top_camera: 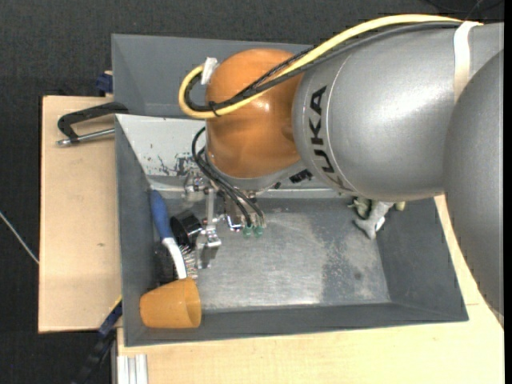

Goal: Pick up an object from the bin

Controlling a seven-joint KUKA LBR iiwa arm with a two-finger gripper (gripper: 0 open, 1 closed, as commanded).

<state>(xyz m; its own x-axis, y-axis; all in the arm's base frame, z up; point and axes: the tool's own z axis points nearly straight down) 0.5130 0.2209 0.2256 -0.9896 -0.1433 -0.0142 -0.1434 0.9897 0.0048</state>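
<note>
Camera view: where is the claw point(205, 242)?
— Low in the bin's point(320, 274) left part, just beside a black brush point(170, 260) with white bristles, near a blue-and-white brush handle. How far open, I cannot tell.

A dark, coarse-textured floor point(240, 6), possibly carpet, spreads across the top and left of the scene. A thin pale cord point(18, 235) trails across it at far left. The light on it is even and flat.
</note>
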